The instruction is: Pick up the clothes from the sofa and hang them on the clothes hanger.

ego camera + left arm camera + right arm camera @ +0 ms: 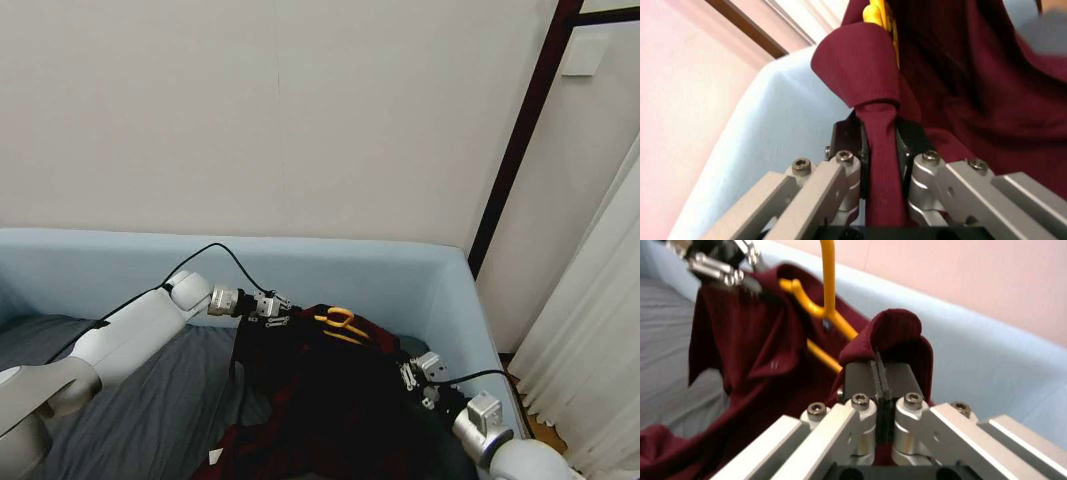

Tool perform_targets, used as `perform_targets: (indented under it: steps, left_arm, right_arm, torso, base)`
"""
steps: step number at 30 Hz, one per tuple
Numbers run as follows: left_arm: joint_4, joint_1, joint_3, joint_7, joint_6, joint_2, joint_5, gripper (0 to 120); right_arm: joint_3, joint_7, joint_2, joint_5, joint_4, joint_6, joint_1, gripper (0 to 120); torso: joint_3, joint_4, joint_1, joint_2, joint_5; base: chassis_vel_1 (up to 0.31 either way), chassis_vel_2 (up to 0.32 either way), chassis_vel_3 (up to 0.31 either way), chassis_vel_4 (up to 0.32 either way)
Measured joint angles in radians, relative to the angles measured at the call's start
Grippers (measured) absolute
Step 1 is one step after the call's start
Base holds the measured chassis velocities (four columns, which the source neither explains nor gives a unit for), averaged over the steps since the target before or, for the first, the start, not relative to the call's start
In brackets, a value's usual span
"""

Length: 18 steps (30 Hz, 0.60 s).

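A dark red garment (320, 400) hangs between my two grippers above the sofa seat, with a yellow hanger (340, 322) inside its neck. My left gripper (283, 310) is shut on one shoulder edge of the garment (881, 150); the left wrist view shows the fabric pinched between its fingers (852, 145). My right gripper (412, 378) is shut on the other edge, a fold of red cloth (897, 335) draped over its fingertips (863, 377). The yellow hanger (827, 305) rises behind, and the left gripper (740, 270) shows farther off.
The light blue sofa back (400, 280) runs behind the garment, with the grey seat cushion (170, 410) below. A dark door frame (515, 150) and white curtain (600, 330) stand at the right. A plain wall lies behind.
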Motion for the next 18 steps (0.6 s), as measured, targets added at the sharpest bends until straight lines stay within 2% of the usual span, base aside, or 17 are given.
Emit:
perform_targets:
  steps: [3, 4, 8, 14, 18]
  left_arm:
    - [-0.042, -0.033, 0.031, 0.0, 0.025, 0.015, -0.071, 8]
    - [-0.042, -0.033, 0.031, 0.0, 0.025, 0.015, -0.071, 8]
    - [-0.087, -0.126, 0.099, -0.025, 0.041, 0.039, -0.107, 8]
    - [-0.108, -0.205, 0.117, -0.074, 0.076, 0.047, -0.156, 8]
    - [-0.113, -0.323, 0.172, -0.068, 0.107, 0.048, -0.25, 8]
  right_arm:
    - [0.026, -0.012, -0.046, 0.007, 0.006, 0.0, 0.052, 0]
    - [0.026, -0.012, -0.046, 0.007, 0.006, 0.0, 0.052, 0]
    - [0.037, -0.021, -0.123, 0.016, 0.052, 0.004, 0.072, 0]
    - [0.047, -0.02, -0.19, 0.04, 0.119, -0.001, 0.103, 0]
    - [0.05, -0.023, -0.281, 0.09, 0.144, -0.007, 0.173, 0]
  torso:
    - [0.0, 0.0001, 0.0, 0.0, 0.0002]
    - [0.0, 0.0001, 0.0, 0.0, 0.0002]
    - [0.0, -0.0001, 0.0, 0.0, 0.0004]
    - [0.0, -0.0001, 0.0, 0.0, 0.0001]
    - [0.0, 0.0003, 0.0, 0.0, 0.0]
  base:
    - [0.0, 0.0, 0.0, 0.0]
    - [0.0, 0.0, 0.0, 0.0]
    - [0.0, 0.0, 0.0, 0.0]
    - [0.0, 0.0, 0.0, 0.0]
    - [0.0, 0.0, 0.0, 0.0]
